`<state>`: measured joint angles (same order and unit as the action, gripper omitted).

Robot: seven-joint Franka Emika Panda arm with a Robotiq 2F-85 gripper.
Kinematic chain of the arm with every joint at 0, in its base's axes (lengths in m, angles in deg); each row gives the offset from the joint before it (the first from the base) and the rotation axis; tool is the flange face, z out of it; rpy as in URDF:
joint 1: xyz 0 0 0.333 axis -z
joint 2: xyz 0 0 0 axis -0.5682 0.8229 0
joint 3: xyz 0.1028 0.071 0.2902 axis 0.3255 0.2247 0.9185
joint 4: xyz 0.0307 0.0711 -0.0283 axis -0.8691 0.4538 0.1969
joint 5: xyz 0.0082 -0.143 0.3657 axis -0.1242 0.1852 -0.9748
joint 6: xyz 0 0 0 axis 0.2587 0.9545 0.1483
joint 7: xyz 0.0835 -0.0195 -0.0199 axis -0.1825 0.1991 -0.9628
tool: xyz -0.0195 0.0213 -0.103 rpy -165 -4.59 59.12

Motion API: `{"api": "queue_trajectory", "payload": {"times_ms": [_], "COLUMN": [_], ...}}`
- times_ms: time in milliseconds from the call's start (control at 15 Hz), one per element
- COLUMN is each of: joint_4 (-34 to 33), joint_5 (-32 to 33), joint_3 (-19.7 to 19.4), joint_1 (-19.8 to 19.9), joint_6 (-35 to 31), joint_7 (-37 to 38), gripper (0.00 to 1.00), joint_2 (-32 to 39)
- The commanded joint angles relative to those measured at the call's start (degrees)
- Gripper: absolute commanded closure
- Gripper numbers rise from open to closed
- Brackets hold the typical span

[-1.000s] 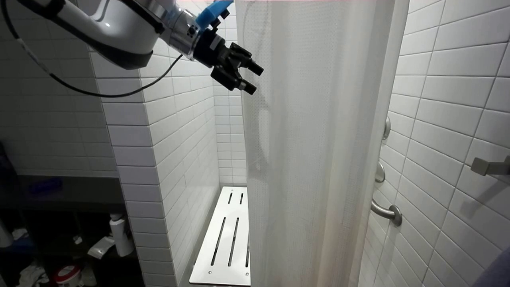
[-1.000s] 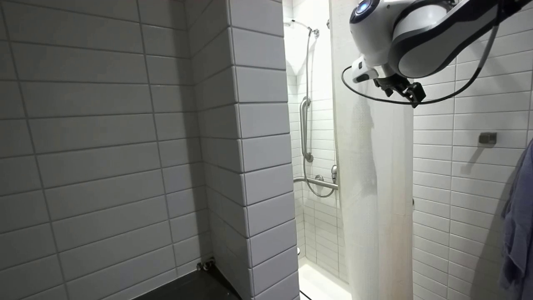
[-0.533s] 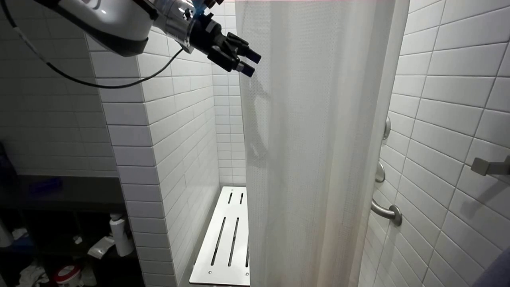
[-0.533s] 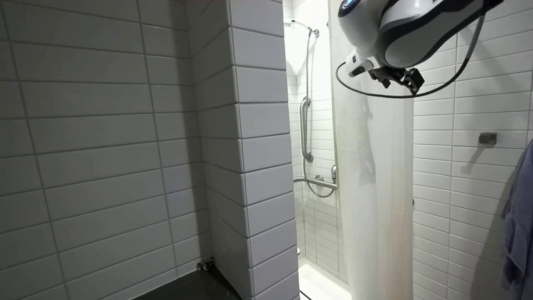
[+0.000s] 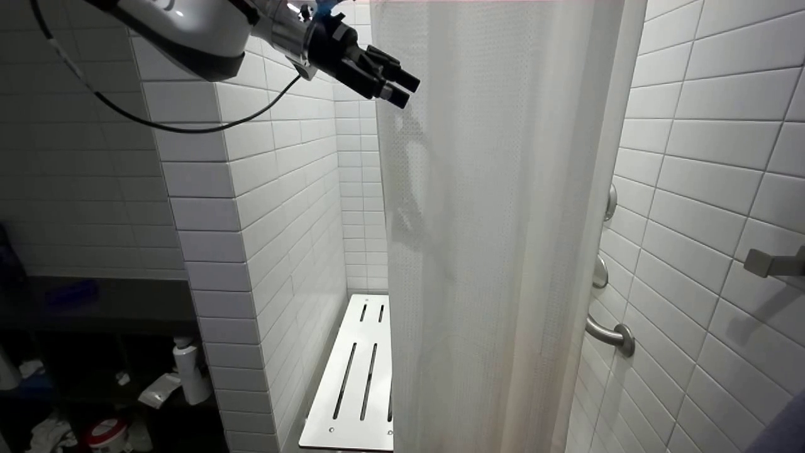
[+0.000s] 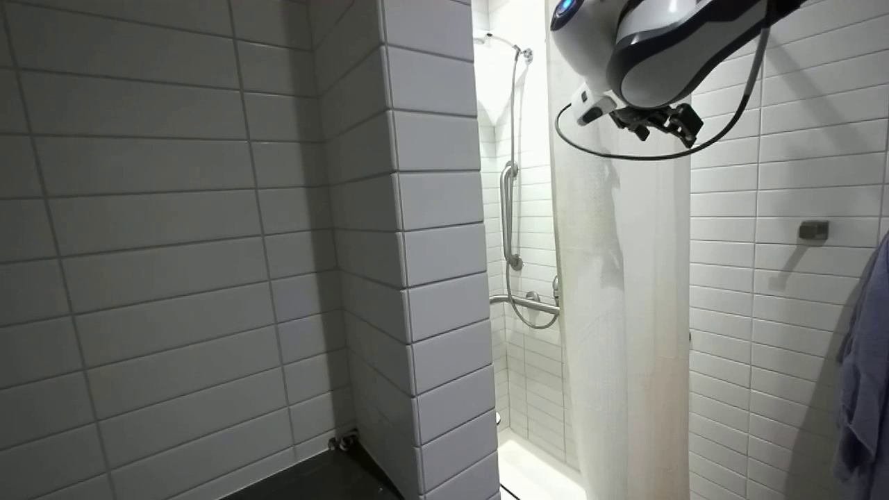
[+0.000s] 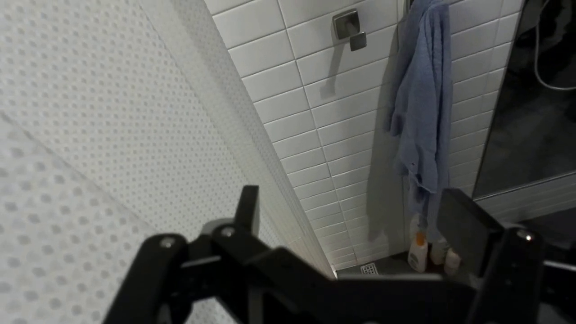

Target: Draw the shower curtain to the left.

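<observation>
Among white tiled walls [image 5: 698,179]. In an exterior view, a black two-finger gripper [image 5: 404,90] with jaws spread apart, tilted down near the left edge of the tall white fabric shower curtain [image 5: 490,220]; touching or not, impossible to tell. Behind, a white-and-black robot arm [image 5: 188,31], slanting down from upper left.

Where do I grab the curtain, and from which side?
Probably the left edge of the curtain. Come from the left, the open gripper straddling that edge: in an exterior view it hangs almost straight beside a gap above the bench, while the middle is broad with shallow folds.
</observation>
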<state>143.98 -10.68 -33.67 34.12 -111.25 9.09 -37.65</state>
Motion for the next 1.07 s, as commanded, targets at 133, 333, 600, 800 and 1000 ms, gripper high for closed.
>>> {"api": "queue_trajectory", "payload": {"times_ms": [133,333,600,800,1000], "joint_4": [-5.2,-6.2,-5.1,-5.2,-5.3], "joint_5": [0.1,1.1,0.9,0.9,0.9], "joint_3": [0.1,0.3,0.2,0.2,0.2], "joint_1": [0.7,0.8,0.8,0.8,0.8], "joint_6": [2.5,2.1,1.4,1.4,1.4], "joint_7": [-2.6,-1.9,-1.2,-1.2,-1.2], "gripper": [0.0,0.0,0.0,0.0,0.0], "joint_2": [3.1,3.3,2.5,2.6,2.7]}}
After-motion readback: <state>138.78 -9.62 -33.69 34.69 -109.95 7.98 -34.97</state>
